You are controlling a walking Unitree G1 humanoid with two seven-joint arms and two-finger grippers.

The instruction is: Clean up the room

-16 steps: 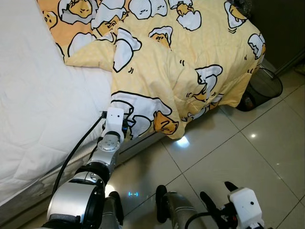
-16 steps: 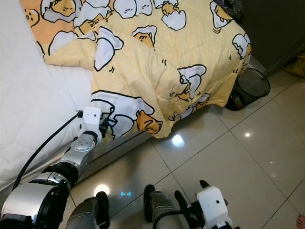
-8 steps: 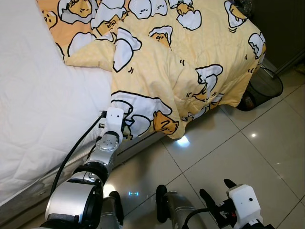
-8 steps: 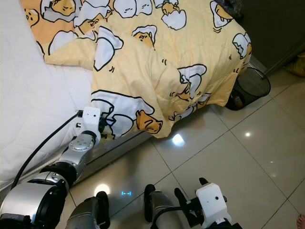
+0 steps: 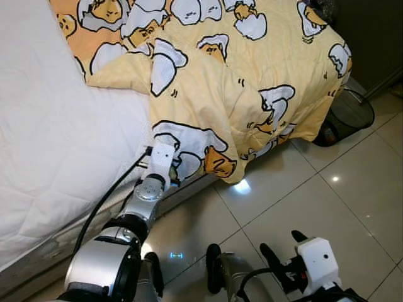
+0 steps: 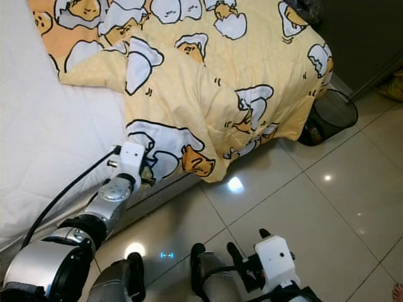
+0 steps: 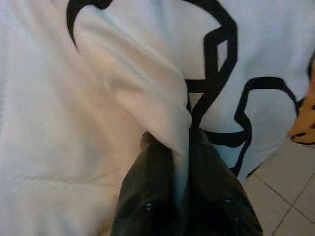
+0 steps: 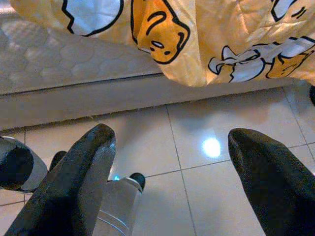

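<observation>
The left gripper (image 7: 181, 147) was at the side of the bed, its two black fingers (image 7: 147, 196) pressed together on a fold of the yellow blanket (image 5: 252, 75) at the point where the cloth hung over the mattress edge. In the left wrist view the pinched fold stood up between the fingers, white with black outline print. The left arm (image 5: 141, 201) reached up from the lower left, a black cable (image 5: 104, 201) running along it.

The blanket, printed with egg cartoon figures, lay across the far part of the white mattress (image 5: 56, 145) and draped down the bed's side and corner, its lowest point hanging just above the tiled floor (image 5: 315, 189). The near part of the mattress was uncovered.

The right gripper (image 8: 172, 147) hung low over the floor beside the robot's legs, its fingers (image 8: 83, 167) spread wide apart with nothing between them. Its wrist view looked along the floor tiles toward the bed base (image 8: 98, 98) and the hanging blanket hem.

A black mesh wastebasket (image 5: 346, 116) stood on the floor at the bed's far corner, close against the draped blanket; whether the two touched could not be determined. A dark object (image 5: 318, 7) rested at the top corner of the bed, too cropped to identify.
</observation>
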